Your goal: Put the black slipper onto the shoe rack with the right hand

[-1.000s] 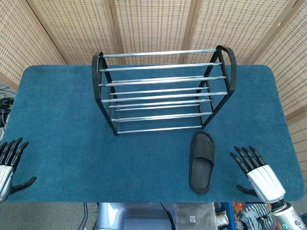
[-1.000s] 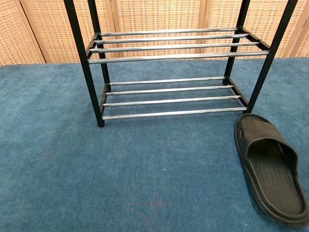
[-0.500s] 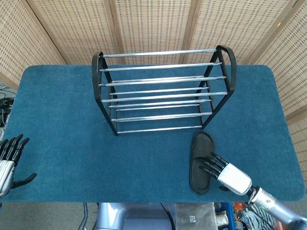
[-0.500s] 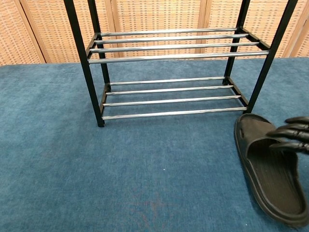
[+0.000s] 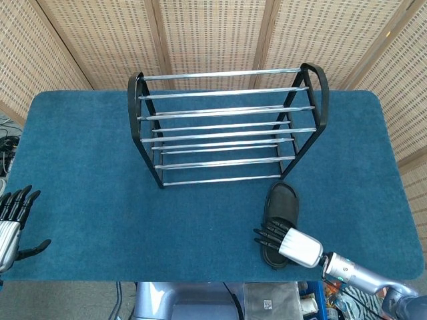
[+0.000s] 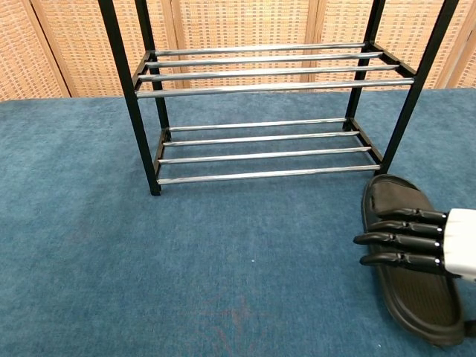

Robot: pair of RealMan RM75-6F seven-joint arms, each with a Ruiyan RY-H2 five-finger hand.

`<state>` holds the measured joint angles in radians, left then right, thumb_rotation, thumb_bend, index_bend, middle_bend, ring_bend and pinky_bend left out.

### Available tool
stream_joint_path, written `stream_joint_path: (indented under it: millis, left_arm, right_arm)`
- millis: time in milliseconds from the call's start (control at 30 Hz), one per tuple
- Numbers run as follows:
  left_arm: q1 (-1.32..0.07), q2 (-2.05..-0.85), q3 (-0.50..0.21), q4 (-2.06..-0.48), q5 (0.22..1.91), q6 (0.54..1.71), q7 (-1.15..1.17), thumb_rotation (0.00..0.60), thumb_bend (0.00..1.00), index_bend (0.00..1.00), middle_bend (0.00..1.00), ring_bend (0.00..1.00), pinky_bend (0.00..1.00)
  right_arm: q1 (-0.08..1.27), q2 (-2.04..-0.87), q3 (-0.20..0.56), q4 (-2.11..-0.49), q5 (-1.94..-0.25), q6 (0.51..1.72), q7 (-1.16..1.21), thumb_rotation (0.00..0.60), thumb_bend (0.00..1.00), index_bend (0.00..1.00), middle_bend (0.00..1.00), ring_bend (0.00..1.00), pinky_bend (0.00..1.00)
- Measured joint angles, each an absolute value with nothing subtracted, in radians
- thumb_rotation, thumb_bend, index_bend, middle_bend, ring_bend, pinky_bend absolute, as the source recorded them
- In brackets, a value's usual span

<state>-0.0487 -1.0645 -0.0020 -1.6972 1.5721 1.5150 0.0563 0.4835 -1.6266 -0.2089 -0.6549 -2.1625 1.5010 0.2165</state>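
While my right hand (image 5: pixel 288 242) hung over the black slipper (image 5: pixel 281 208), fingers straight and spread, it held nothing. My left hand (image 5: pixel 12 223) waited far off, open too. That slipper lay flat on the blue table (image 5: pixel 87 167), toe pointing at the shoe rack (image 5: pixel 227 127) nearby.

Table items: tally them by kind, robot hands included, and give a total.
black slipper: 1
shoe rack: 1
robot hands: 2, the left hand and the right hand
Total: 4
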Motion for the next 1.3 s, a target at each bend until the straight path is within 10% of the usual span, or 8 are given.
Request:
stream_joint_path:
  millis: [600, 800, 967, 1300]
  left_arm:
    - [-0.053, -1.059, -0.006, -1.696, 1.560, 1.511, 0.041, 0.600, 0.16, 0.00, 0.00, 0.00, 0.00]
    - [-0.055, -1.059, -0.006, -1.697, 1.557, 1.506, 0.042, 0.600, 0.16, 0.00, 0.00, 0.00, 0.00]
    - [-0.056, -1.059, -0.007, -1.698, 1.554, 1.505, 0.044, 0.600, 0.16, 0.00, 0.00, 0.00, 0.00]
    - [-0.058, -1.060, -0.006, -1.698, 1.552, 1.501, 0.047, 0.600, 0.16, 0.00, 0.00, 0.00, 0.00]
  right_arm:
    - [0.665, -1.449, -0.246, -1.071, -2.128, 1.136, -0.019, 0.600, 0.00, 0.00, 0.00, 0.00, 0.00]
    - [0.716, -1.401, -0.254, -1.169, -2.108, 1.056, -0.086, 0.600, 0.06, 0.26, 0.23, 0.09, 0.09]
    - [0.730, -1.407, -0.270, -1.181, -2.117, 1.055, -0.093, 0.600, 0.35, 0.52, 0.48, 0.32, 0.34]
    - [0.717, -1.422, -0.294, -1.135, -2.151, 1.185, -0.067, 0.600, 0.50, 0.61, 0.58, 0.42, 0.42]
